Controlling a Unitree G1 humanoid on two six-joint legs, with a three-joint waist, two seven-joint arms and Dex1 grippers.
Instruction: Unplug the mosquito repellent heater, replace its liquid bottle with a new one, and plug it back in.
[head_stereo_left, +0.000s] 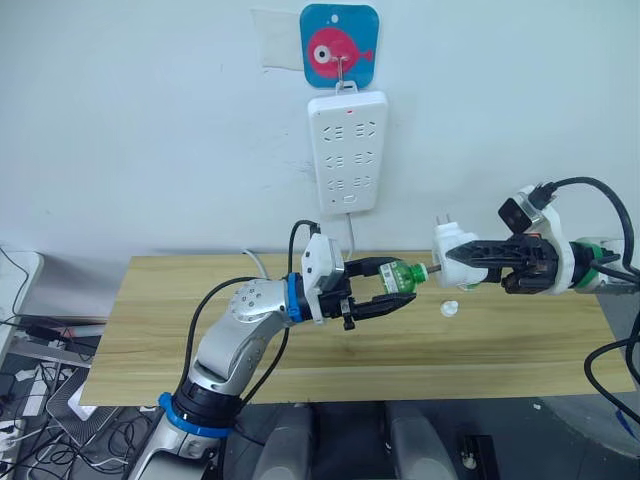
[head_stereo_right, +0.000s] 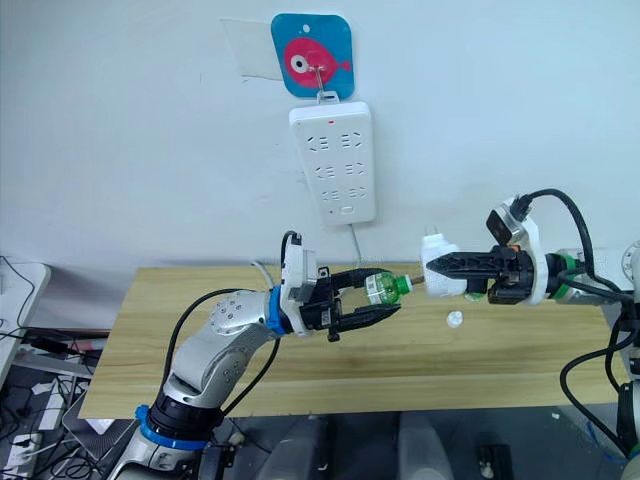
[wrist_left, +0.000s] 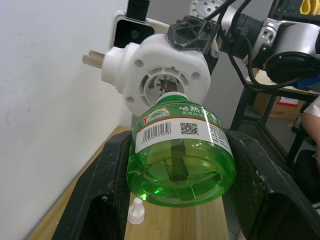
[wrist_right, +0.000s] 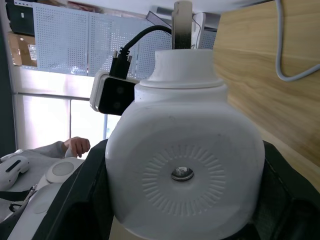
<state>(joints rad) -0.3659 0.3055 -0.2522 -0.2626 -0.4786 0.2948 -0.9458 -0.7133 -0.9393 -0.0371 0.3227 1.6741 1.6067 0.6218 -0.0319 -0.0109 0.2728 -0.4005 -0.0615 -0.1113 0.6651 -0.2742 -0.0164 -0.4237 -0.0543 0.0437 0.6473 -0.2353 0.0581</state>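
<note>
Claws meet in mid-air over my counter (head_stereo_left: 200, 340). My left claw (head_stereo_left: 385, 288) grips a green liquid bottle (head_stereo_left: 400, 276), neck toward the mosquito repellent heater (head_stereo_left: 450, 250), which my right claw (head_stereo_left: 470, 262) clamps, prongs toward the wall. A small white cap (head_stereo_left: 451, 308) lies below. Beyond, a power strip (head_stereo_left: 347, 152) hangs on the wall.

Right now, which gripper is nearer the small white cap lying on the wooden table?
Right. The right gripper, holding the white heater, hangs high above the cap; the left gripper with the green bottle sits farther left.
</note>
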